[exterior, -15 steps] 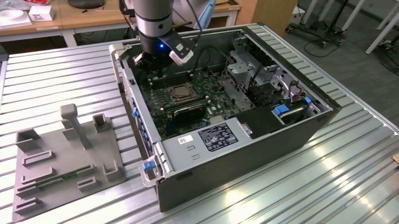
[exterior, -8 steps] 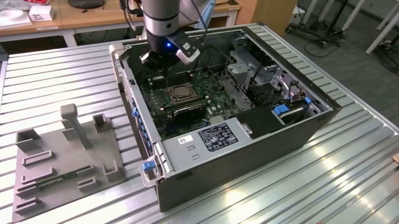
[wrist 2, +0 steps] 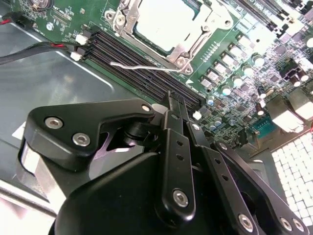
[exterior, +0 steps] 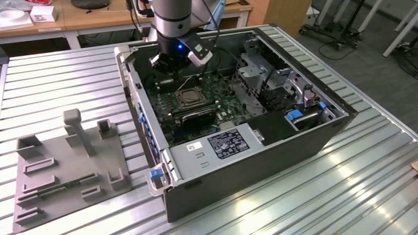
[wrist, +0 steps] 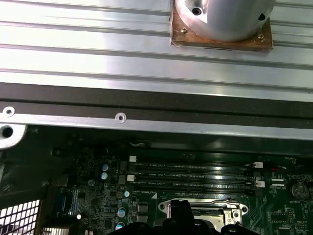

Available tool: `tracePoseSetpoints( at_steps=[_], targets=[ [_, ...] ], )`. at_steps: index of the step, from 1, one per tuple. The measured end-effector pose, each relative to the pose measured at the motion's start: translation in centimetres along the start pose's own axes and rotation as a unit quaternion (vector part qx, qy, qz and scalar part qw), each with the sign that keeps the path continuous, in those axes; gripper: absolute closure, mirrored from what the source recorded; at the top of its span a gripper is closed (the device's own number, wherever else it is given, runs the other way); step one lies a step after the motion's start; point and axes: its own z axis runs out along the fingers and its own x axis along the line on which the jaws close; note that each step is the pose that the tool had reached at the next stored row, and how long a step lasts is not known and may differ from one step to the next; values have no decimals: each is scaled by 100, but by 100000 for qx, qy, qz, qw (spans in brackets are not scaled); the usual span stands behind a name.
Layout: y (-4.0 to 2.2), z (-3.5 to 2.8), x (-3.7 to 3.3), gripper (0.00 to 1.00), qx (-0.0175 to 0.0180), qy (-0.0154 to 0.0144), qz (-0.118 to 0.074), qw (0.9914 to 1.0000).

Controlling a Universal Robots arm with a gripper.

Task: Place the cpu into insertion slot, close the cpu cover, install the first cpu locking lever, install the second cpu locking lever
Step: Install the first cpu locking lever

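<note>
Right now my claw hangs inside the open computer case, low over the green motherboard. The claw is shut. In the second wrist view I see its black body with round bolts, and it holds nothing that I can make out. The insertion slot sits near the claw, lower down than it, flat on the board. The cpu lies inside that slot. It is a small flat square, pale and silvery, with a smooth top. The cpu cover is a thin shiny metal frame, and it lies down around the cpu, so the cpu shows through its big window. A thin silver lever stands up at a slant from the corner of the slot nearest the claw, over the long black memory slots. That lever is not hooked in place. The case stands on a metal table with long ridges. A grey tray lies well apart from the claw, outside the case.
</note>
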Motion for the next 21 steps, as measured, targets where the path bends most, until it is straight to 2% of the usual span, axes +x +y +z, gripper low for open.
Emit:
tracePoseSetpoints(
  at_steps=[5, 11, 17, 18, 21],
  targets=[
    [-3, 13, -26, 89, 1, 8, -6, 100000],
    [-16, 58, -102, 89, -3, 6, -8, 100000],
    [-18, 70, -117, 89, 118, -125, 539, 99998],
    [-17, 71, -120, 89, 203, -161, 707, 99997],
    [-8, 74, -125, 89, 887, -277, 1220, 99988]
  ],
)
